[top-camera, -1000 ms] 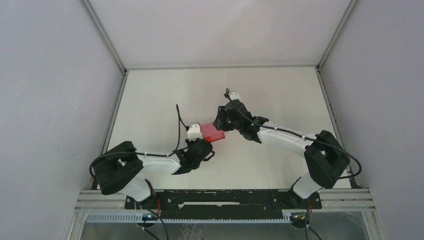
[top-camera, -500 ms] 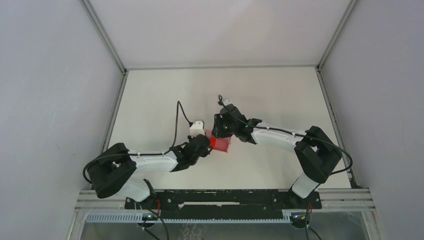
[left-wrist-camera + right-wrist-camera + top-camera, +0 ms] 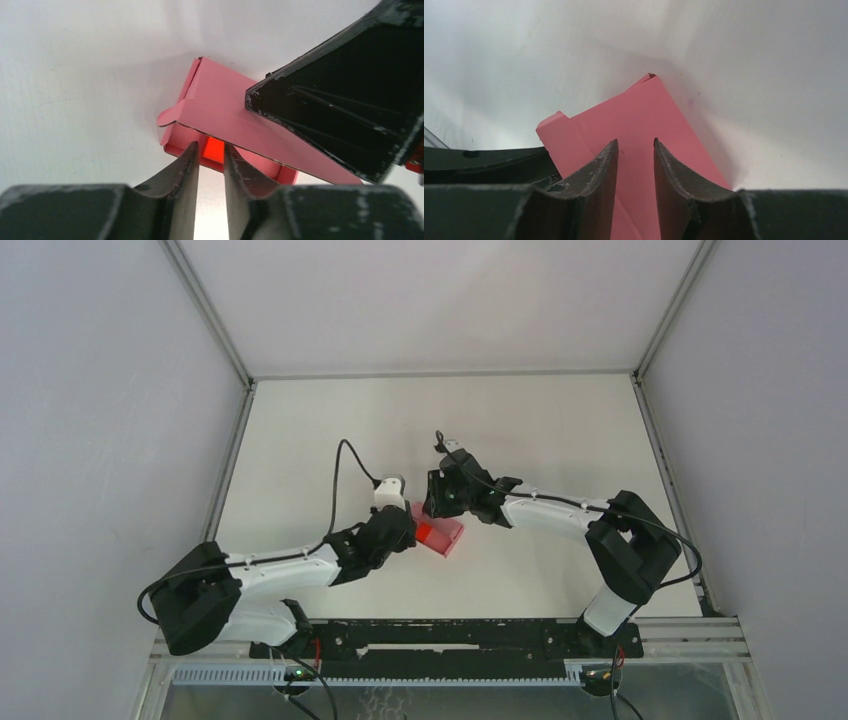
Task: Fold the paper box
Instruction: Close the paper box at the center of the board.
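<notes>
Paper box (image 3: 449, 534): pink matte card, folded up into a low rectangular body. I find it lying on the table (image 3: 560, 430), between the two grippers and askew to the table's edges.
Top panel: flat, laid over the body of the paper box. In the left wrist view its front edge overhangs the open end, and a rounded tab curls outward at one corner.
Open end: faces the left gripper. The inside walls show a darker red than the outside.
Red block (image 3: 215, 149): a small bright red patch at the mouth of the paper box, seen through the gap between the left fingers. I cannot tell whether it sits inside the box or just at its lip.
Left gripper (image 3: 410, 530): at the near-left side of the paper box, tips up against its open end. The jaws stand slightly apart with a narrow slot between them, and I see nothing pinched there. Contact with the lower lip I cannot confirm.
Right gripper (image 3: 432, 510): at the far side of the paper box, above its top panel. The jaws are slightly parted, the pink panel shows straight through the gap, and nothing is clamped.
Right finger (image 3: 345, 95): in the left wrist view it lies across the top panel, toward the end away from the tab. It appears to rest on the card. I cannot confirm pressure.
Table: white and matte beneath the paper box.
</notes>
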You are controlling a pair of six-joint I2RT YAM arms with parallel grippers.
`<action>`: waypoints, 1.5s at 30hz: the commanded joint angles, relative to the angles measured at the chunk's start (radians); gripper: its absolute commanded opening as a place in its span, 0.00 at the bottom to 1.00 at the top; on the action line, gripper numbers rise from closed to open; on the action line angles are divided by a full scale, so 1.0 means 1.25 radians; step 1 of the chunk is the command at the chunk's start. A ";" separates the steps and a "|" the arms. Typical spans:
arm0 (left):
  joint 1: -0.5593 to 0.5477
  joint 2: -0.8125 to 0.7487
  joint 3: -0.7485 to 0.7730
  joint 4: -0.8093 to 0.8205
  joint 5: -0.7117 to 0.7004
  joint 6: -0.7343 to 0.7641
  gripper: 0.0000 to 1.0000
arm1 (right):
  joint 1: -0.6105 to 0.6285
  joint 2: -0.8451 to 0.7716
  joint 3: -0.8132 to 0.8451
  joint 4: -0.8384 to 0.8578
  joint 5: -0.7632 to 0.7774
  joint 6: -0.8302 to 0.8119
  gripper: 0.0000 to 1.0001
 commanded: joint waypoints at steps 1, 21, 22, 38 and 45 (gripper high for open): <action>0.006 -0.069 0.016 -0.034 -0.005 0.010 0.27 | -0.002 -0.010 0.004 0.022 -0.004 -0.001 0.40; -0.034 -0.172 -0.121 -0.095 -0.016 -0.146 0.04 | 0.008 -0.019 0.004 0.011 0.000 -0.007 0.40; -0.042 -0.149 -0.117 -0.088 -0.021 -0.148 0.03 | 0.010 -0.019 0.003 0.011 0.001 -0.008 0.40; -0.067 0.000 -0.122 0.049 -0.149 -0.261 0.00 | 0.009 -0.104 -0.064 0.007 -0.010 -0.017 0.40; -0.067 0.059 -0.079 0.059 -0.162 -0.255 0.01 | 0.023 -0.132 -0.105 0.012 -0.023 -0.019 0.40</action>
